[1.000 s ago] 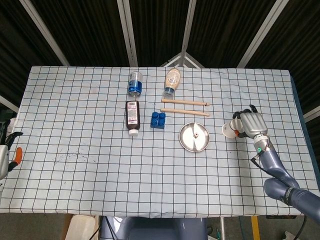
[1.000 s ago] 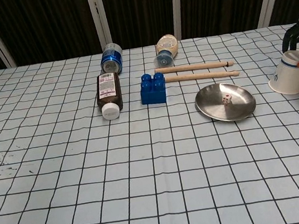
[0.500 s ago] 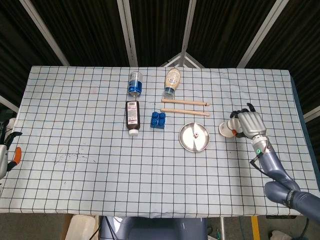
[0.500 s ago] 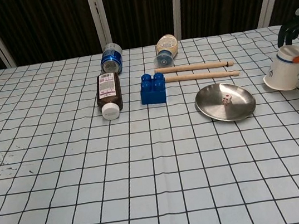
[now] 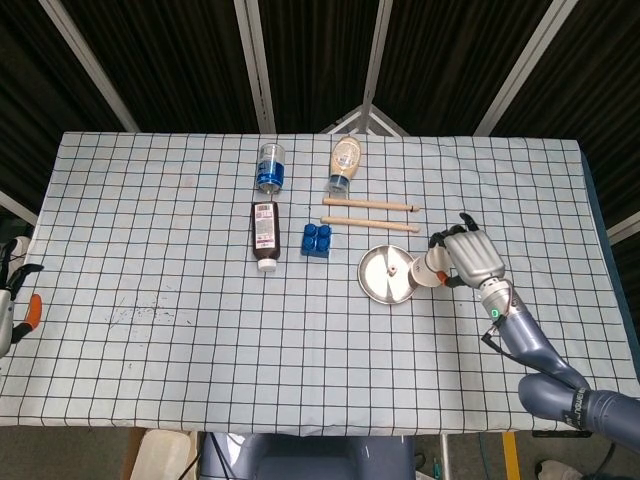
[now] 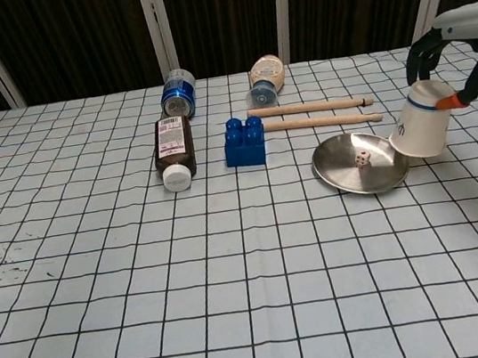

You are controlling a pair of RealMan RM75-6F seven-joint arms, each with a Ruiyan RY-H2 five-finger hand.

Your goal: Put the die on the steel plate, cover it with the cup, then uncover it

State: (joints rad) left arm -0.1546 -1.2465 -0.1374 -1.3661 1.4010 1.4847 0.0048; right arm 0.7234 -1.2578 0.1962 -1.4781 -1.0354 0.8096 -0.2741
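A small white die (image 6: 362, 159) (image 5: 396, 270) lies in the round steel plate (image 6: 346, 175) (image 5: 378, 283) right of the table's middle. My right hand (image 6: 452, 39) (image 5: 470, 257) holds a white paper cup (image 6: 420, 120) (image 5: 432, 268) upside down and tilted, in the air at the plate's right rim. The cup's mouth faces down toward the plate and the die stays uncovered. My left hand (image 5: 12, 300) hangs off the table's left edge, holding nothing that I can see, its fingers apart.
Left of the plate stands a blue toy brick (image 6: 244, 141), with a dark bottle (image 6: 173, 151) lying beside it. A blue can (image 6: 178, 93) and a sauce bottle (image 6: 264, 79) lie at the back. Two wooden sticks (image 6: 311, 107) lie just behind the plate.
My right hand has carried the cup leftward from the table's right side to the plate's right rim, lifting and tilting it. The die, the plate and my left hand have stayed put.
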